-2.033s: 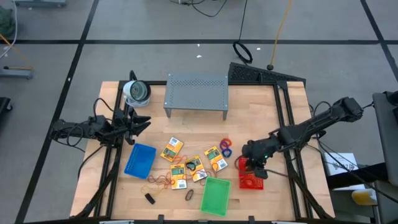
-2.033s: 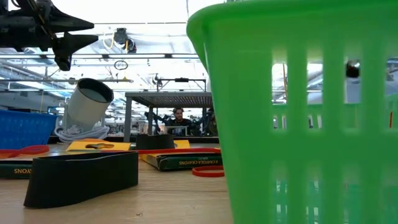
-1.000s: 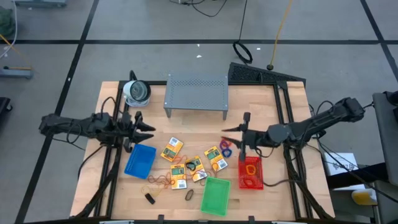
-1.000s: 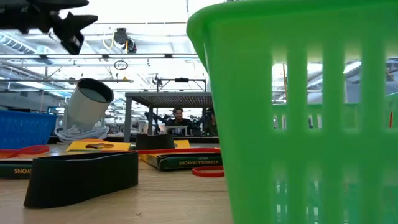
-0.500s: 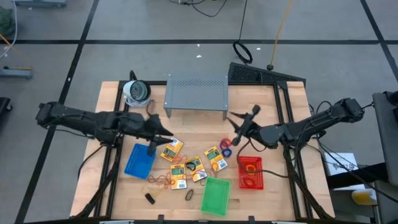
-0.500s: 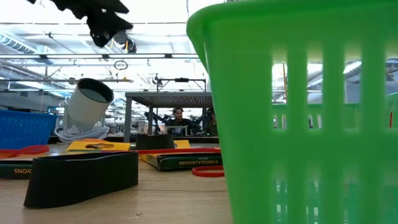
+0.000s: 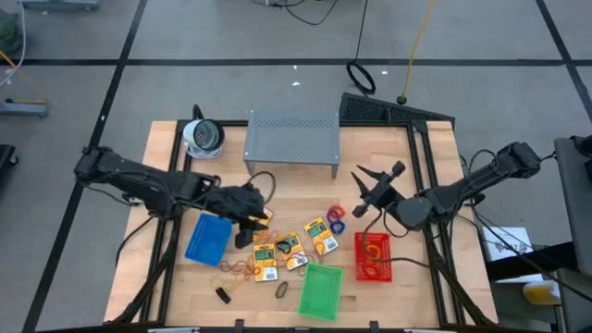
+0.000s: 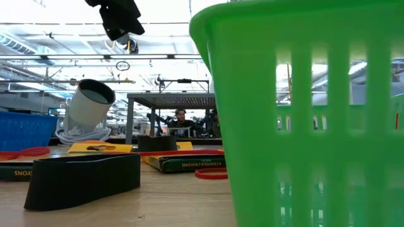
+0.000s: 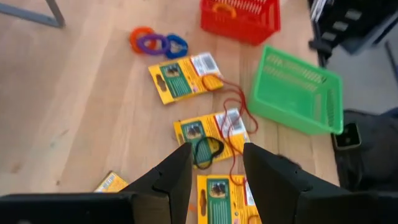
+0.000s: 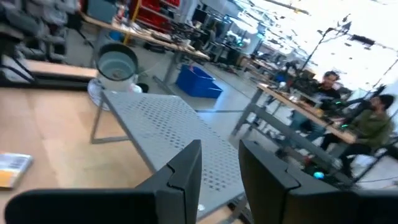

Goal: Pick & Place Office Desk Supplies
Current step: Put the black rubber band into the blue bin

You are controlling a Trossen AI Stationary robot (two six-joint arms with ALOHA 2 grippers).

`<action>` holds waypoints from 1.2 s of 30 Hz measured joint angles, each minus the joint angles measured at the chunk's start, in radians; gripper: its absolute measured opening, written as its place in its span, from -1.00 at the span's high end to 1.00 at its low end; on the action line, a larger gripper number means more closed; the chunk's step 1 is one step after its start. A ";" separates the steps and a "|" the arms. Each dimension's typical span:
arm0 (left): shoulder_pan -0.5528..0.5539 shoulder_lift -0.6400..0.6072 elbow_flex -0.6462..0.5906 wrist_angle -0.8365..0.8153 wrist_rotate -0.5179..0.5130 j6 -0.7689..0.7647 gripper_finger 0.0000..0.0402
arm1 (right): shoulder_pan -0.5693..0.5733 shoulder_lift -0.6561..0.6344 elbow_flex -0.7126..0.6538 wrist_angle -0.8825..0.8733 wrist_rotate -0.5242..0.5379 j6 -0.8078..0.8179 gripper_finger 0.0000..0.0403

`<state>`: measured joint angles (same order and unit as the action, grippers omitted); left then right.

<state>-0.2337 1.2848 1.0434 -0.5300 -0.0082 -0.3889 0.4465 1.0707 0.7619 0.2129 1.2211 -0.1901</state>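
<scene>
Wooden tabletop carries scattered crayon boxes (image 7: 288, 250) between three baskets. The left gripper (image 7: 252, 215) hovers open and empty over them. The right gripper (image 7: 377, 191), open, moves aloft. Boxes look light, stiff, best pinched across narrow edges.

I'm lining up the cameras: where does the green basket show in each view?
High view: green basket at the near table edge, left of the red basket.
Low view: fills the right side.
Left wrist view: at right, beside the red basket.
Right wrist view: not in it.
Shared landmark: the crayon boxes.
</scene>
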 joint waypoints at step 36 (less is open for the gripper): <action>-0.029 0.404 0.199 -0.102 0.021 0.078 0.24 | -0.395 -0.480 -0.503 0.272 -1.599 0.048 0.50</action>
<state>-0.2623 1.6890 1.2427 -0.6319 0.0131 -0.3111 0.0519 0.5906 0.2591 0.4845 -0.3780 -0.1425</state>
